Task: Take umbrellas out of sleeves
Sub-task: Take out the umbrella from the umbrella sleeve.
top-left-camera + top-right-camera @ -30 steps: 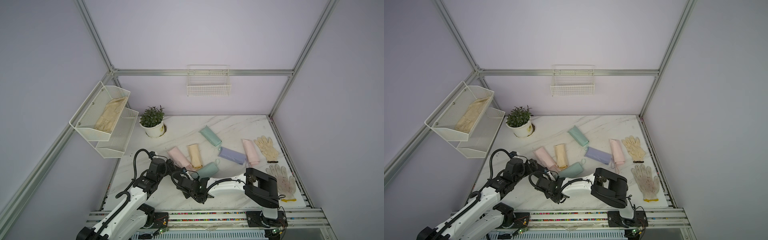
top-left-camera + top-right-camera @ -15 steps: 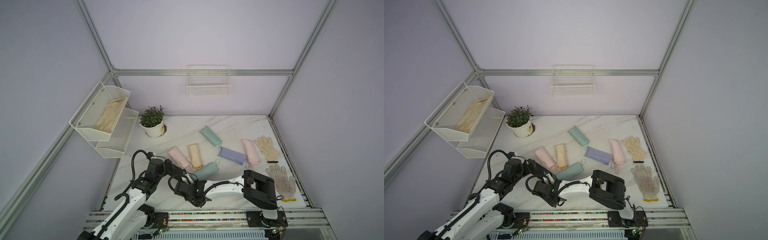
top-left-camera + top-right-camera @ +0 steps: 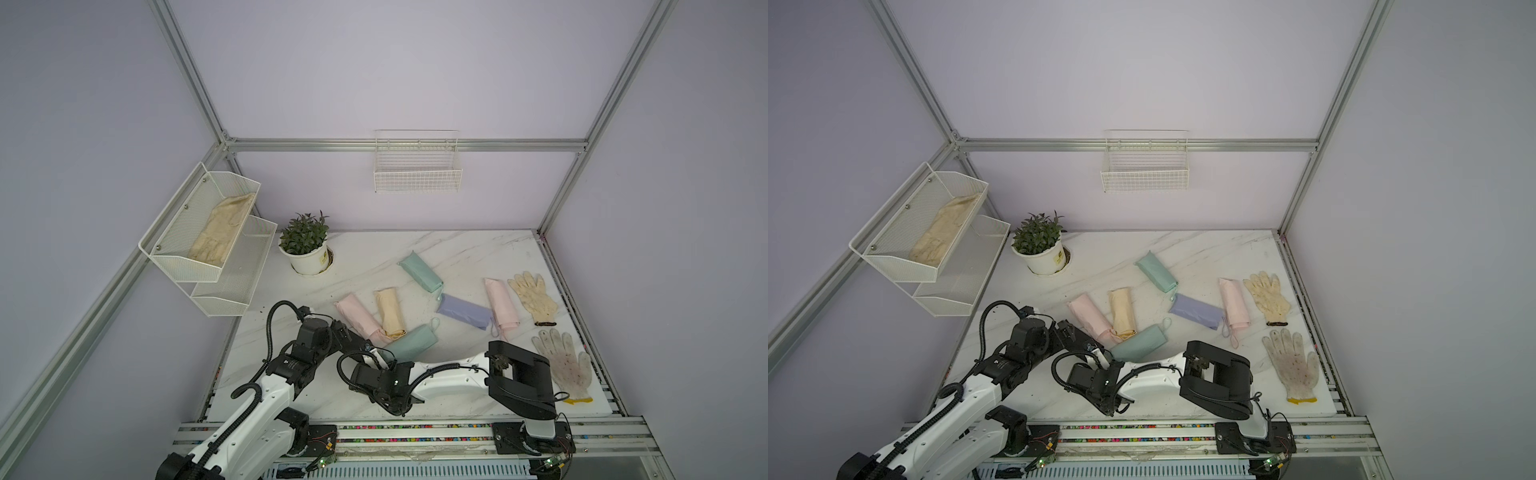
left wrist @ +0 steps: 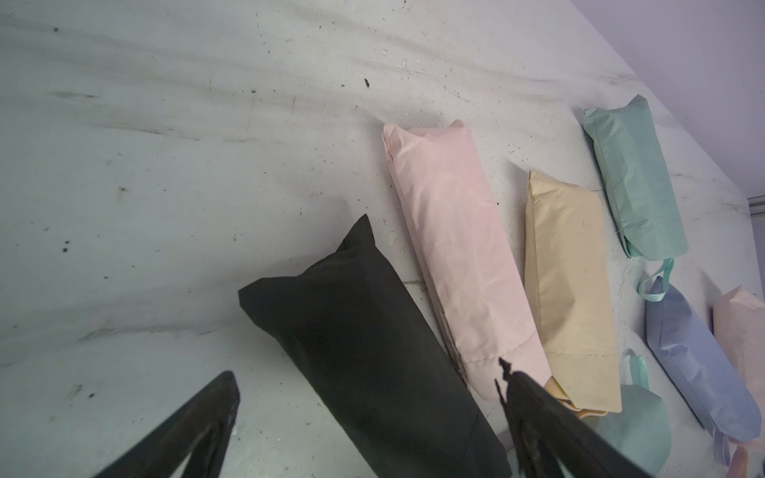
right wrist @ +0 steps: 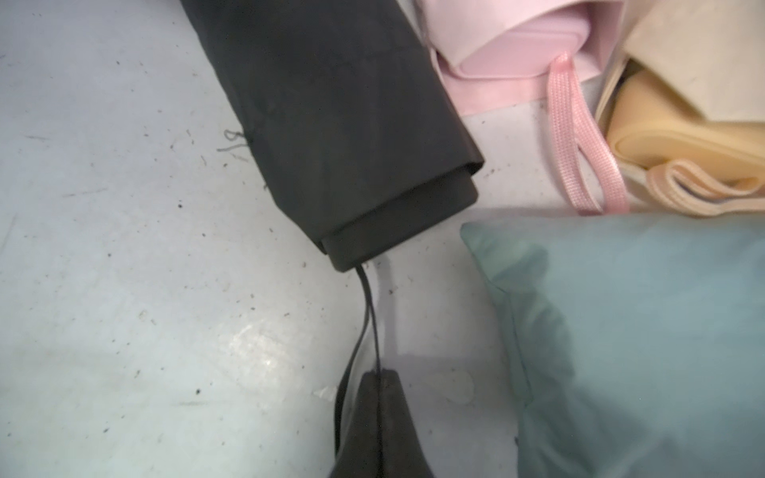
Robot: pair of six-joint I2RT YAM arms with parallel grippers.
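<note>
The black umbrella's handle [image 5: 397, 223] sticks out of the black sleeve [image 5: 331, 103] on the marble table. Its thin black wrist loop [image 5: 366, 298] runs into my right gripper [image 5: 378, 376], which is shut on it. My left gripper [image 4: 368, 385] is open, one finger on each side of the black sleeve [image 4: 364, 331], touching nothing. In both top views the two arms meet at the table's front left and hide the black umbrella. Beside them lie sleeved pink [image 3: 359, 318], yellow [image 3: 390, 309] and mint [image 3: 411, 343] umbrellas.
Further back and right lie a mint [image 3: 420, 272], a lilac [image 3: 463, 311] and a pink [image 3: 500, 305] sleeved umbrella. Two cream gloves [image 3: 532, 295] [image 3: 563, 365] lie by the right edge. A potted plant [image 3: 305, 245] and a wire shelf [image 3: 208, 232] stand at the back left.
My right gripper has closed fully on the black loop, and its wrist has shifted a little to the left. The left gripper stays open in about the same place.
</note>
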